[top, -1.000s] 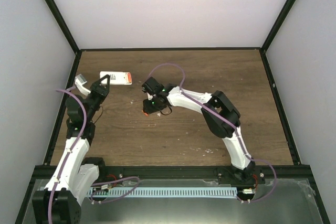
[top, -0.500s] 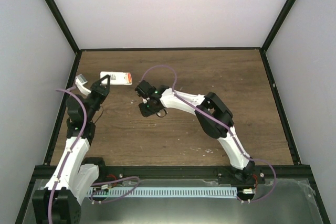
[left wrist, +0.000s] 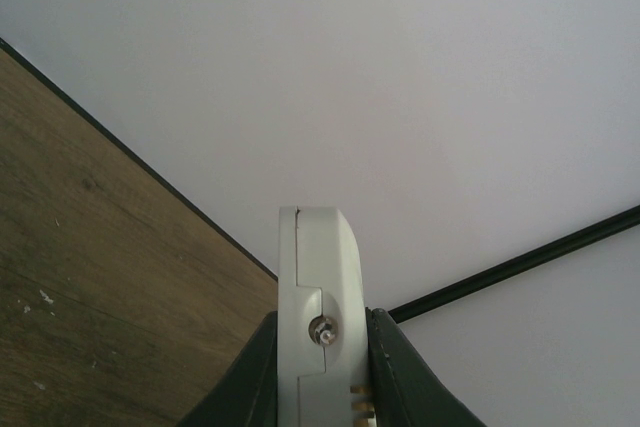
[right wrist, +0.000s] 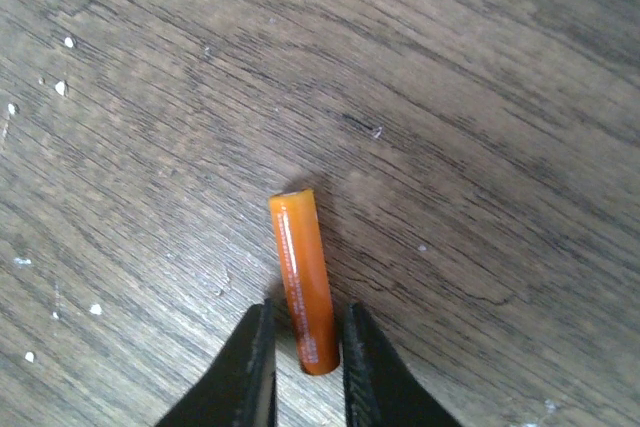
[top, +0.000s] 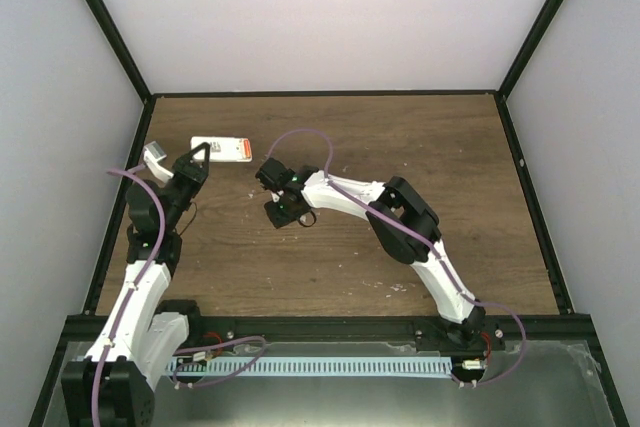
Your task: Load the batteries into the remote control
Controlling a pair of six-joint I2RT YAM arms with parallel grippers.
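One battery shows; the other seems to be the orange piece at the remote's right end.

Top: L gripper point(top: 203, 150) sits at the end of the remote point(top: 225, 149), far left, held well above the table point(top: 420, 147). R gripper point(top: 281, 211) points down near the remote, prob. so the battery has a short trip.

L wrist: fingers point(left wrist: 258, 382) clamp the remote point(left wrist: 318, 277) edge-on, aimed at the wall point(left wrist: 420, 97), presumably to steady it for loading.

R wrist: fingers point(right wrist: 255, 367) are narrow, hugging the near end of the orange battery point(right wrist: 298, 257). Most of it sticks out past the tips, handy for seating it. Can't tell if it's off the wood.
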